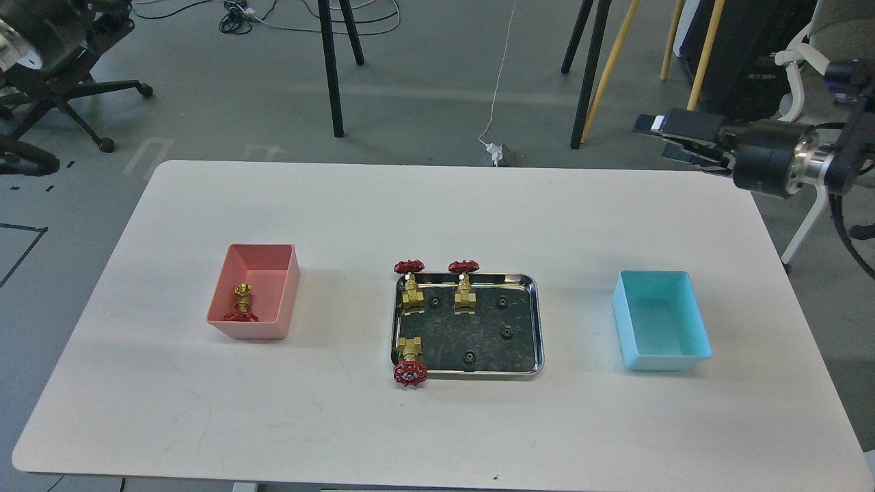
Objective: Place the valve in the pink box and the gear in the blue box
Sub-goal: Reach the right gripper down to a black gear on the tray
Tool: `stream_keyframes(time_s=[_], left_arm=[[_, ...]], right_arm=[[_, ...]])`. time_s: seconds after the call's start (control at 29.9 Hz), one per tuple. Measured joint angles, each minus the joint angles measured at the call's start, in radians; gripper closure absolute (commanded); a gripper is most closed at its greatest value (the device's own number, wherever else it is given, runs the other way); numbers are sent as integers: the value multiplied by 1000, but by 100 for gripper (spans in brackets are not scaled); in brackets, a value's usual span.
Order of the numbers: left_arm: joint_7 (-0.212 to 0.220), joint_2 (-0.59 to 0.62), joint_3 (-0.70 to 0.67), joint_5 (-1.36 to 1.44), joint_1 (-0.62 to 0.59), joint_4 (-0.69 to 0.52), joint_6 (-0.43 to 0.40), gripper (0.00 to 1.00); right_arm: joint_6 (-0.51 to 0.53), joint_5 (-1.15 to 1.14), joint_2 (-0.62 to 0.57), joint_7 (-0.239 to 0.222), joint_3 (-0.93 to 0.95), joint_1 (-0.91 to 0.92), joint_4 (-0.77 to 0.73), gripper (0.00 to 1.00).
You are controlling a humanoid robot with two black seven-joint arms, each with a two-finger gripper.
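One valve [241,303] lies inside the pink box [290,287] at the left of the table. Three more valves rest on the steel tray [537,326]: two at its back edge [410,283] [464,285] and one at its front left corner [410,363]. Several small round black things show on the tray, such as one [507,333] at mid right and one [469,357] near the front. The blue box [699,311] stands empty at the right. My right gripper [662,140] is open and empty, high above the table's back right corner. My left gripper is out of view.
Part of my left arm [41,27] shows at the top left corner, off the table. An office chair [61,89], stand legs [333,68] and cables lie on the floor beyond the table's back edge. A white chair [813,171] stands at the right.
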Motion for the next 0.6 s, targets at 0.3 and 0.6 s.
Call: stream_keyframes(time_s=[0.3,0.6], left_arm=[[14,-2,4,30,-117,7,7,4],[14,-2,4,33,-147,42,13,4]], right_arm=[[0,-149,262,14,-470,274,-7,1],[0,-239,522,17,-649,269,-180,1]])
